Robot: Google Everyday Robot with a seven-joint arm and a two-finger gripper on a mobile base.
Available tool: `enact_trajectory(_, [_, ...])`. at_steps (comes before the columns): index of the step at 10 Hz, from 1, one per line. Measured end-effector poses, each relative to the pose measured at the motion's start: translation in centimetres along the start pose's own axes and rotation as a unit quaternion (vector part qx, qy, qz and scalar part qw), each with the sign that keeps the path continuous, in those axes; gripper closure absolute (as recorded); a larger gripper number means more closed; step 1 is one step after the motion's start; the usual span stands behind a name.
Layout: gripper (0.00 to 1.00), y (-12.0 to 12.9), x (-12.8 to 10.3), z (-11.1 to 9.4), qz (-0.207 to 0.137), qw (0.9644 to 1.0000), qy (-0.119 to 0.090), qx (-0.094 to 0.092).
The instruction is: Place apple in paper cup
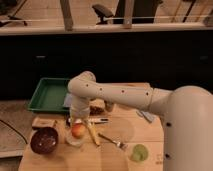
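The big white arm (125, 95) reaches across from the right and bends down over the near left part of the table (57, 161), a pale wooden top in front of a dark wall. At the far left of the table lies a flat green tray (47, 95). Near the left edge stands a dark maroon bowl (44, 140), and just behind it lies a small brown block (44, 122). The gripper (78, 121) points straight down from the end of the arm, right of the bowl and directly over the paper cup (74, 141). It comes so close to the fruit below that I cannot tell whether it is apart, together or clamped on anything. A yellow banana (93, 134) lies just right of the cup, running from far to near, and a fork (114, 142) lies slanted to the right of that. The paper cup is short and whitish and stands upright between the bowl and the banana. Well to the right, at the near edge, sits a pale green round thing (139, 152). The apple (77, 131), orange-red, is over the mouth of the cup, nearly all of it showing just under the gripper.
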Motion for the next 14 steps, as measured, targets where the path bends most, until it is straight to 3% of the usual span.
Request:
enact_trajectory(3, [0.76,-0.07,0.13,0.04,0.001,1.0000,-0.004,0.003])
enact_trajectory(5, [0.82,-0.12,0.19,0.05,0.002,1.0000,-0.006,0.005])
enact_trajectory(8, [0.74,-0.11,0.30,0.06,0.003,0.9999,-0.010,0.007])
enact_trajectory(10, [0.76,-0.14,0.30,0.05,0.004,0.9999,-0.012,0.009])
enact_trajectory(12, [0.67,-0.19,0.36,0.08,0.004,0.9998,-0.015,0.012])
enact_trajectory(14, [0.71,-0.20,0.39,0.08,0.006,0.9996,-0.022,0.018])
